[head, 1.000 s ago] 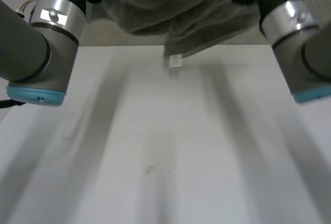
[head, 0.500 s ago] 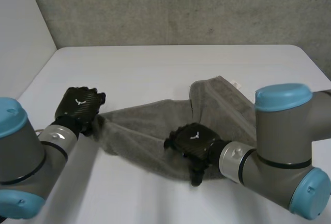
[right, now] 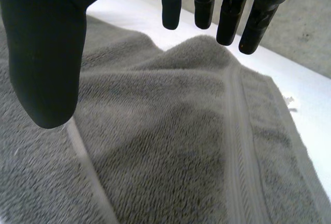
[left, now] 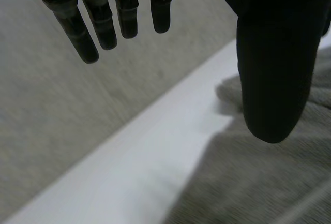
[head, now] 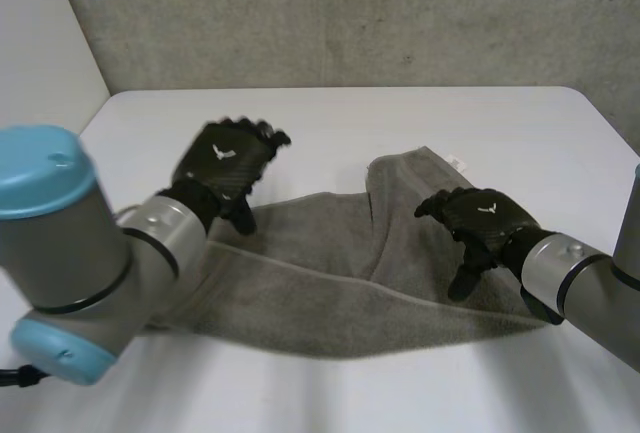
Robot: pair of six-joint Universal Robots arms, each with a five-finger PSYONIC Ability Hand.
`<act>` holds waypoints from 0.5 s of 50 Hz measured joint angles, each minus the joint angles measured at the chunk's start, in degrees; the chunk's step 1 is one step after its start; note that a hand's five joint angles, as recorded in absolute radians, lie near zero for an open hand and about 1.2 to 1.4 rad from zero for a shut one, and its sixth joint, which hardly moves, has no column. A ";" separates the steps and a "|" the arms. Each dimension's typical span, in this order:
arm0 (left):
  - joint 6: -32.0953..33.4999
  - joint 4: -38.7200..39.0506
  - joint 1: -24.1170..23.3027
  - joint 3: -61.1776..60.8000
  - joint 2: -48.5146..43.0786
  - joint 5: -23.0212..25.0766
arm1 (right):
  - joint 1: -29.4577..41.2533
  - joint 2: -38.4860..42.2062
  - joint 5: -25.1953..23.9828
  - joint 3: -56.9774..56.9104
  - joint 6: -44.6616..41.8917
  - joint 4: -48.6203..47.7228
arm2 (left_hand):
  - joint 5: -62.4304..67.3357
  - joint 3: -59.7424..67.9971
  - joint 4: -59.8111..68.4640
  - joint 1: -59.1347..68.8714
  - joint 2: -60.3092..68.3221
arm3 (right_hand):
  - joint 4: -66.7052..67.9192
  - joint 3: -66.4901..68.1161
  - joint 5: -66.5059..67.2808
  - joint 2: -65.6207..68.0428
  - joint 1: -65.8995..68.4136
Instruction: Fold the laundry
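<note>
Grey towel (head: 330, 288), below right fingers (right: 205, 8), beside left fingers (left: 78, 33)

Plain grey terry towel (head: 330, 293), paler ribbed stripe near hem. White table (head: 400, 123). Speckled grey wall (head: 350, 13). Black: left hand (head: 225, 158), right hand (head: 485, 215).

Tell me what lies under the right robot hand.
Under the right robot hand lies the grey towel, rumpled, on the white table. Its fingers are straight and hold nothing. Anything beneath the towel is hidden by the cloth.
</note>
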 measured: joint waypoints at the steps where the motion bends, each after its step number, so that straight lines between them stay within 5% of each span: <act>1: -0.05 -0.47 -0.16 0.58 -1.10 -0.16 | -0.08 0.02 -0.03 0.26 -0.08 -0.01 | 0.23 0.20 0.22 0.29 0.29 | 0.00 0.00 0.00 0.00 0.00; 14: 0.33 -6.77 1.15 7.53 -12.65 -8.53 | 0.08 0.68 -1.24 1.06 -0.29 -0.50 | 7.92 7.92 7.88 8.03 7.86 | 0.00 0.00 -0.03 0.00 0.00; 25: 0.39 -8.20 1.93 7.49 -16.57 -4.53 | 0.07 2.34 -2.90 1.10 -0.31 -0.88 | 14.05 14.07 14.13 14.13 14.15 | 0.00 0.00 -0.04 0.00 0.00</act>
